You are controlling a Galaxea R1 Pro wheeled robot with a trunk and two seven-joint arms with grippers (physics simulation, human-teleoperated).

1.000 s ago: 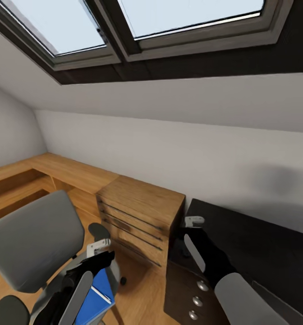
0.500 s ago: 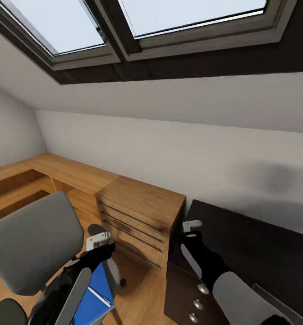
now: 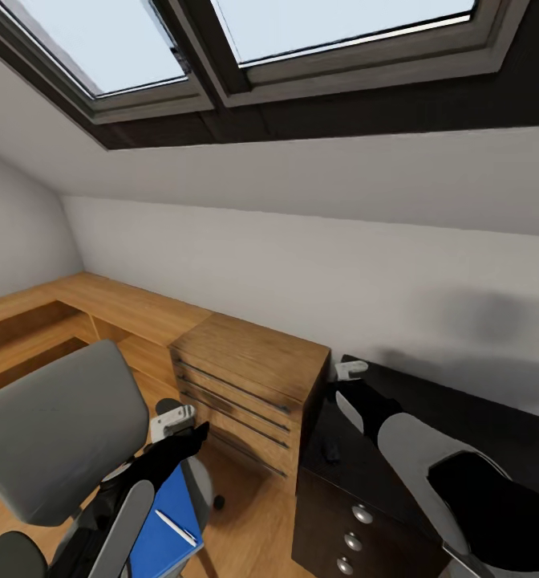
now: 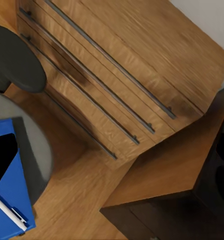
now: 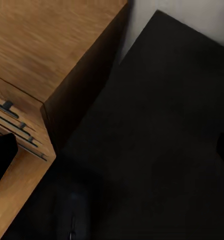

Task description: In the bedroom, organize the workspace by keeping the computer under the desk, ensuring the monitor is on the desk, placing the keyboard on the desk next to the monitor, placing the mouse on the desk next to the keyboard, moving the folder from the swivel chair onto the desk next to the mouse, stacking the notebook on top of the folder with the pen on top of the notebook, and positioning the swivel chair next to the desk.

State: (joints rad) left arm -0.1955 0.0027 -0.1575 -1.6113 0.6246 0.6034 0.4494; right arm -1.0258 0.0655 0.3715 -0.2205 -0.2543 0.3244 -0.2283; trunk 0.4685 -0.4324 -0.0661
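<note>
— Counting first: how many things were there?

— One swivel chair (image 3: 53, 429), one blue folder (image 3: 167, 526) lying on its seat, and one white pen (image 3: 176, 527) lying on the folder. One black counter (image 3: 462, 417) stood to the right.

— What else was around?

— One oak drawer cabinet (image 3: 249, 385) stood between the chair and the counter.

— And the tools?

— The left tool (image 3: 175, 417) hung above the folder. The right tool (image 3: 351, 370) hung over the counter. I could not tell how far open either was, or see anything in them.
</note>
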